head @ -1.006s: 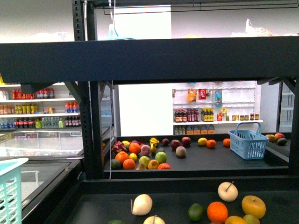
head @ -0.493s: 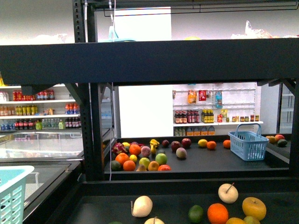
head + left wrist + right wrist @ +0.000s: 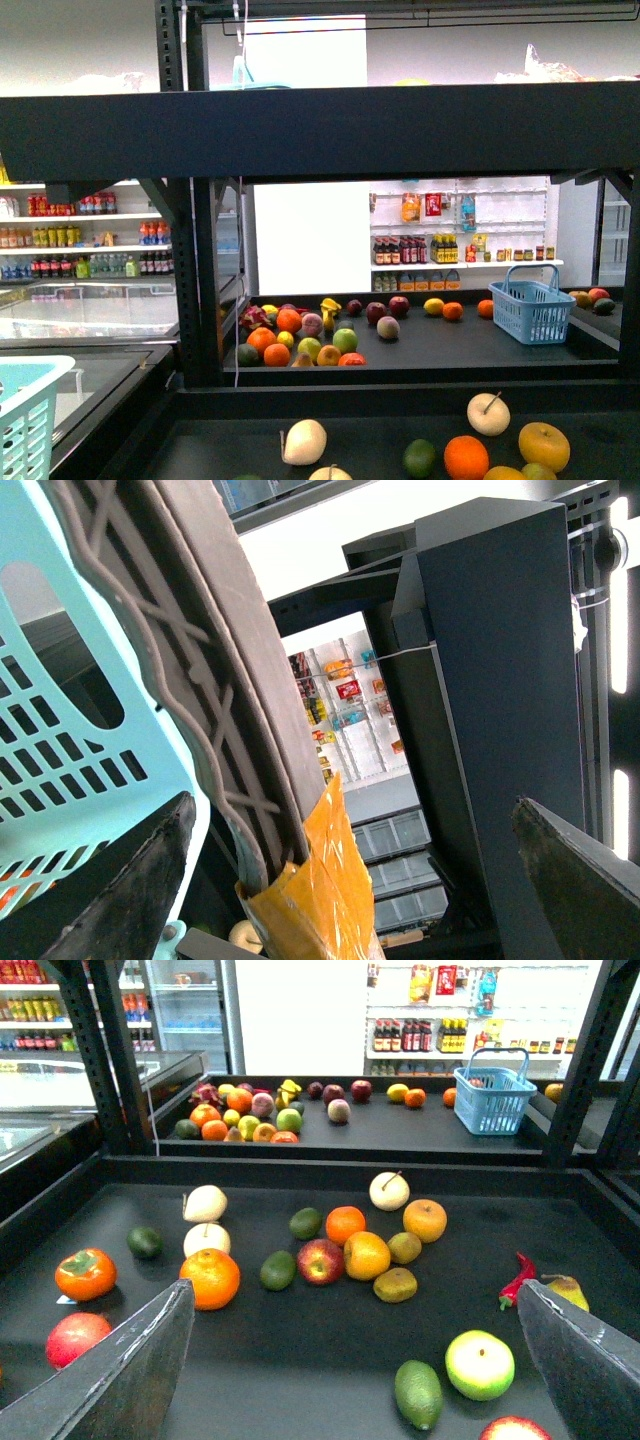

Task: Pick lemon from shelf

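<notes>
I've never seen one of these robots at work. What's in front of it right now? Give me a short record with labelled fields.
Place: shop with fruit displays
Nearest shelf: black tier strewn with loose fruit
Fruit there: orange, red apple, green apple, red chili
Farther tier: more fruit, blue basket
Left gripper: open, beside a turquoise basket
Right gripper: open, above the near tier, holding nothing
Lemon: cannot pick it out with certainty

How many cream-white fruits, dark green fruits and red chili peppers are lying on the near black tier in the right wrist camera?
Cream-white fruits: 3
Dark green fruits: 4
Red chili peppers: 1
Total: 8
</notes>
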`<state>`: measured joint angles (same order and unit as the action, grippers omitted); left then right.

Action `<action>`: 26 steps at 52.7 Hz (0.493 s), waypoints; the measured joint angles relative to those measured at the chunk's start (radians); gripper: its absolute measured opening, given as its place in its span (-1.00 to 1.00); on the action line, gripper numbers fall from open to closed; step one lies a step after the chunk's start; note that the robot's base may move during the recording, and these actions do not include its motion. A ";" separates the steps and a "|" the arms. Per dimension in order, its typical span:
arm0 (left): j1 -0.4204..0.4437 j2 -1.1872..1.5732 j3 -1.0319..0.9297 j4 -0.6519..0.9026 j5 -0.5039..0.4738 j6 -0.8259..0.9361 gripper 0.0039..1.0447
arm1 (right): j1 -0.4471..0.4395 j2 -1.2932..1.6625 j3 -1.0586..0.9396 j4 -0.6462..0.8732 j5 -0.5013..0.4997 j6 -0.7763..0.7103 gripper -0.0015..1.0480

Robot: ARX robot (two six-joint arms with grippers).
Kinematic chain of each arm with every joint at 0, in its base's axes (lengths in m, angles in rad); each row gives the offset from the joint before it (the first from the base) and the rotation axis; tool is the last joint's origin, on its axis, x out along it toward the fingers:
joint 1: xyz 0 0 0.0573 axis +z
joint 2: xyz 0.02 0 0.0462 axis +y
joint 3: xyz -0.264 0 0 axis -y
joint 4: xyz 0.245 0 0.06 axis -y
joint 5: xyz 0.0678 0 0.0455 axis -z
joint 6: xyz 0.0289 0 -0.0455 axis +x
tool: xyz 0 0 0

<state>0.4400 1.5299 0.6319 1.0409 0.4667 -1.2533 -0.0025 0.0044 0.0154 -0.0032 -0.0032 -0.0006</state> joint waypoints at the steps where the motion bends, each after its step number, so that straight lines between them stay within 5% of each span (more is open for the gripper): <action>1: -0.001 -0.001 0.000 -0.004 -0.001 0.000 0.86 | 0.000 0.000 0.000 0.000 0.000 0.000 0.85; 26: -0.002 -0.119 -0.026 -0.113 0.005 0.001 0.86 | 0.000 0.000 0.000 0.000 0.000 0.000 0.85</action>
<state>0.4381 1.4113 0.6056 0.9283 0.4717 -1.2526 -0.0025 0.0044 0.0154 -0.0032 -0.0032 -0.0006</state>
